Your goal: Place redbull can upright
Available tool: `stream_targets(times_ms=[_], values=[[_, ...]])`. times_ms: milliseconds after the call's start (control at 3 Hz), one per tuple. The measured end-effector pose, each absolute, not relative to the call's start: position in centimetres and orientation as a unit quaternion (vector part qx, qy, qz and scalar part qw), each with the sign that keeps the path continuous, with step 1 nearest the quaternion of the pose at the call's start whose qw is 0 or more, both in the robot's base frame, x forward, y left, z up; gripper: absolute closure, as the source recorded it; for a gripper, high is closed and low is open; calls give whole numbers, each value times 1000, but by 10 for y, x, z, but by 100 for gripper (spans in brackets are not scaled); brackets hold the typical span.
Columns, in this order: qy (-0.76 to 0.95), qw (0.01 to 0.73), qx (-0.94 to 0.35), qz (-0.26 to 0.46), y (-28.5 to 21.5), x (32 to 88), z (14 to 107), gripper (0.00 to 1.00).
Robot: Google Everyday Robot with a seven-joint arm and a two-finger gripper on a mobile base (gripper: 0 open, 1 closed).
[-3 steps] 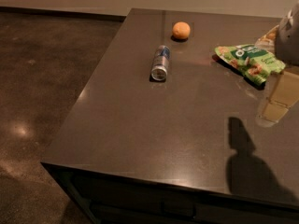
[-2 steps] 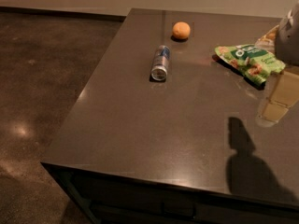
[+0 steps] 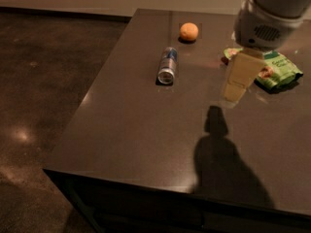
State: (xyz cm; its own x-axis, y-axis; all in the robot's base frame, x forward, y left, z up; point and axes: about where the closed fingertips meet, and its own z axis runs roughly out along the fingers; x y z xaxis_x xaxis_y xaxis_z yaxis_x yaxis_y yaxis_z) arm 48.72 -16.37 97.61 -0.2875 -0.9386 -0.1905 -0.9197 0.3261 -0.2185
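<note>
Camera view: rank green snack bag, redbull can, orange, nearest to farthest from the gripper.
The gripper hangs over the table's right side.
1. Green snack bag, just behind it, to the right.
2. Redbull can, lying to the left, and orange, far left: too close to call.

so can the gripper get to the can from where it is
Probably yes. The can lies on its side on the table, apart from the orange and the bag. The gripper hangs above the table between can and bag, and nothing stands between it and the can.

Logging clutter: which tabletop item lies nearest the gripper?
The green snack bag, beside the gripper hovering at right; the orange and redbull can lie farther left.
</note>
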Motion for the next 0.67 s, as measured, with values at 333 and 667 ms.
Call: stream_targets(times_ms=[333, 667], values=[[828, 134, -544, -28, -131, 519, 976, 0], [862, 136, -488, -30, -105, 553, 976, 0]])
